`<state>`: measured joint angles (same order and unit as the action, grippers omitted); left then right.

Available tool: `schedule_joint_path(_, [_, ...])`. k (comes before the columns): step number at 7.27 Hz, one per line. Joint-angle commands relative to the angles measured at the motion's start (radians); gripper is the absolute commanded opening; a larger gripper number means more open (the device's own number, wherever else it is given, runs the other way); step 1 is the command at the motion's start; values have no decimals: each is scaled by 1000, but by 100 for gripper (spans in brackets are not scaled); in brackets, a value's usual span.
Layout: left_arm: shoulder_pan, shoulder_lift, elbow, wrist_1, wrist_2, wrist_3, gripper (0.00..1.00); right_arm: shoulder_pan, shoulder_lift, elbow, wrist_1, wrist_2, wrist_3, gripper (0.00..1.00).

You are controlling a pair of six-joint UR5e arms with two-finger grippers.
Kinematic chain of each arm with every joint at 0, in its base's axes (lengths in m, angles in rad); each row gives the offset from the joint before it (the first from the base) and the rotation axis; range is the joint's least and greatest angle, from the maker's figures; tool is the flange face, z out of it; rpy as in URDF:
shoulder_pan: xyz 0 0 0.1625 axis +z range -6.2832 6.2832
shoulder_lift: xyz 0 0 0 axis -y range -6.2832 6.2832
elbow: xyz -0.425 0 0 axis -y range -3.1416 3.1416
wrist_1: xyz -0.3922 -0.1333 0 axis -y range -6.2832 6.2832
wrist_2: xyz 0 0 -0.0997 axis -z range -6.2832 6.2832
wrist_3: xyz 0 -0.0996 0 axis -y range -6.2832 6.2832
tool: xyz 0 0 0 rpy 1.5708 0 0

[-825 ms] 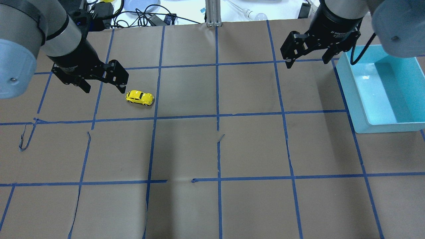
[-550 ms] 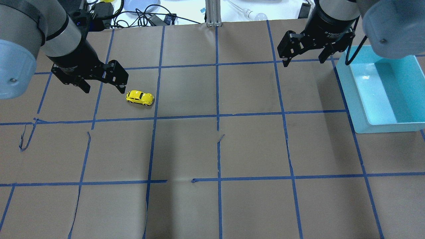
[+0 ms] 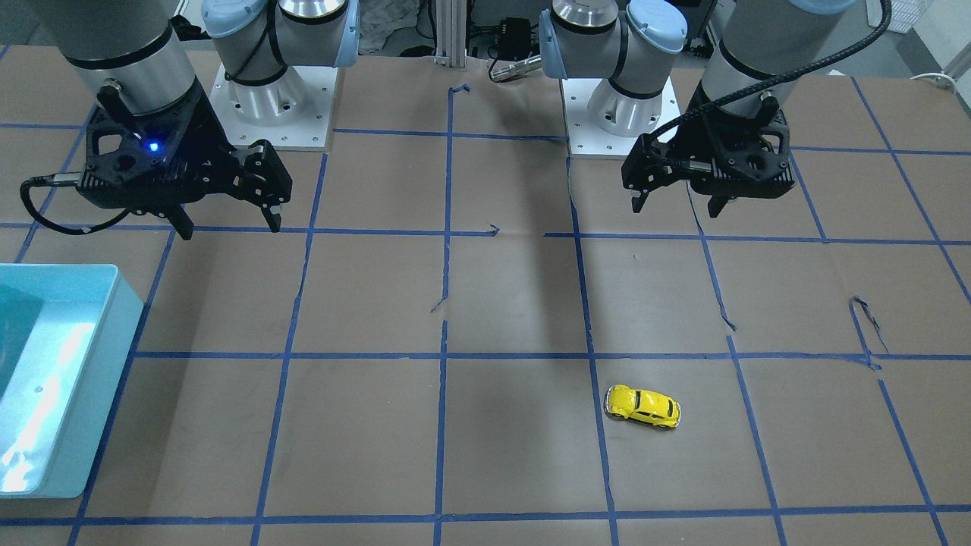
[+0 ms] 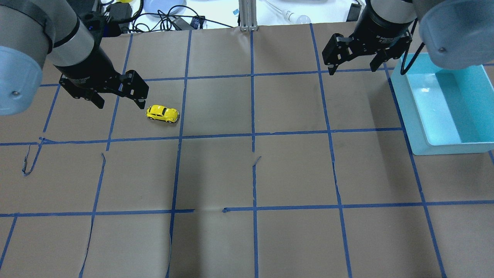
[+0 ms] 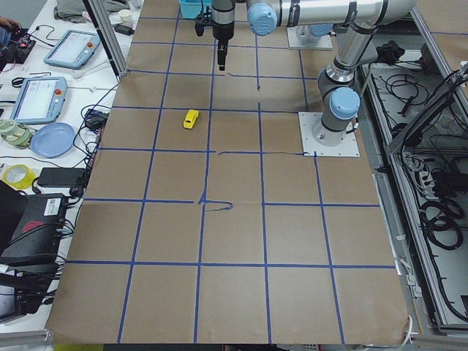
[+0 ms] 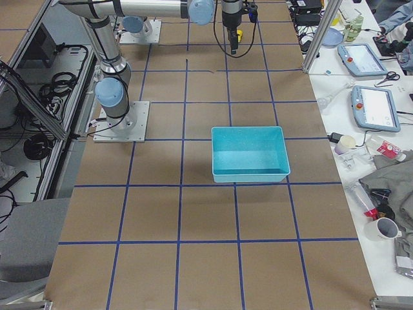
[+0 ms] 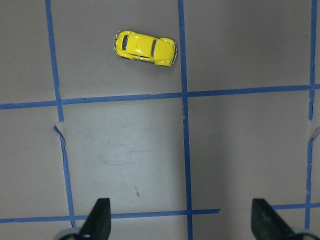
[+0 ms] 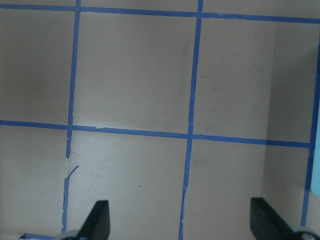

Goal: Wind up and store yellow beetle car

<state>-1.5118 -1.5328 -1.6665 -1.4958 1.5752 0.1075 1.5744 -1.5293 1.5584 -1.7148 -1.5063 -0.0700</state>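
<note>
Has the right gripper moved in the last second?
Yes. In the overhead view the right gripper has drifted slightly toward the far edge of the table, away from the teal bin.

I am viewing a table [image 4: 293, 170] that is carrying brown paper, marked into squares by a blue tape grid [image 4: 252, 135]. A turquoise bin [image 4: 407, 104] is sitting open side up on the table's right-hand side in the overhead view. On the side bench [image 5: 77, 73], a tablet [image 5: 41, 99] is lying near a blue plate [image 5: 53, 139] and a yellow tape roll [image 5: 17, 175].
</note>
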Motion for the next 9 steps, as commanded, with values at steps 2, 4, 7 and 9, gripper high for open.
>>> schedule_joint_path(2, [-1,-1,-1,0,-6,-2,100,-4,-2,0,0,0,6,100])
schedule_joint_path(4, [-1,-6,-1,3,-6,-5,100,-5,-3,0,-2,0,6,100])
schedule_joint_path(7, [1,-9,-2,6,-4,1,100,-5,-5,0,3,0,6,100])
schedule_joint_path(9, [2,-9,-2,6,9,1,100,-7,-5,0,6,0,12,100])
